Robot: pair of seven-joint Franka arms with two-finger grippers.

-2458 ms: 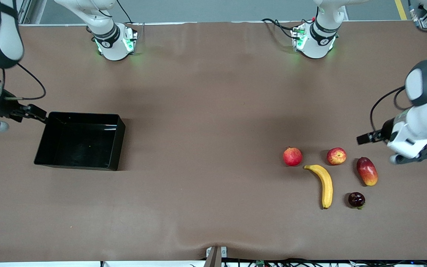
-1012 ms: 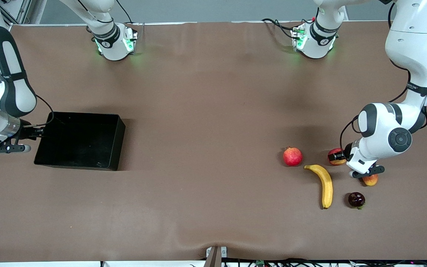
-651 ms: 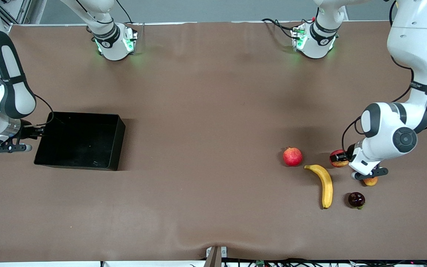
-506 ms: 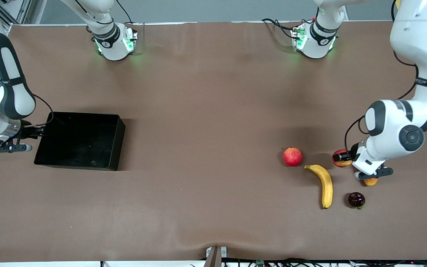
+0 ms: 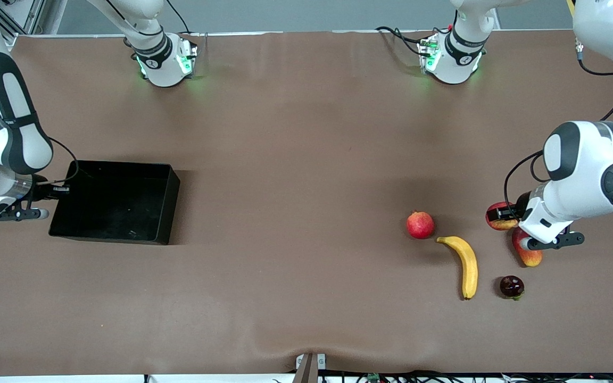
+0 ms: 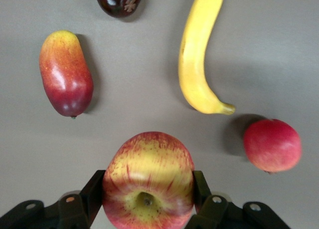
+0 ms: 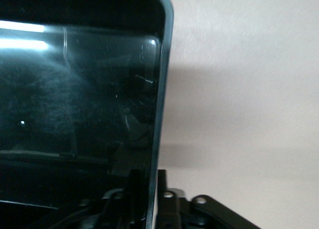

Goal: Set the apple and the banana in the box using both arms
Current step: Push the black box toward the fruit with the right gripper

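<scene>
My left gripper (image 5: 499, 215) is shut on the apple (image 5: 504, 224) and holds it well above the table, over the spot beside the mango. In the left wrist view the apple (image 6: 148, 181), red with yellow streaks, sits between both fingers (image 6: 93, 194). The yellow banana (image 5: 466, 265) lies on the table nearer the front camera and also shows in the left wrist view (image 6: 199, 59). The black box (image 5: 171, 207) stands at the right arm's end. My right gripper (image 5: 63, 189) is closing on the box's end wall (image 7: 162, 89), one finger inside and one outside.
A pinkish-red round fruit (image 5: 420, 224) lies beside the banana's stem end. A red-yellow mango (image 5: 530, 256) lies partly under my left hand. A small dark fruit (image 5: 511, 286) lies nearest the front camera. The box holds nothing.
My left gripper came down onto the apple, shut on it, then lifted and carried it a little toward the left arm's end. My right gripper came down to the box wall and is closing on it.
</scene>
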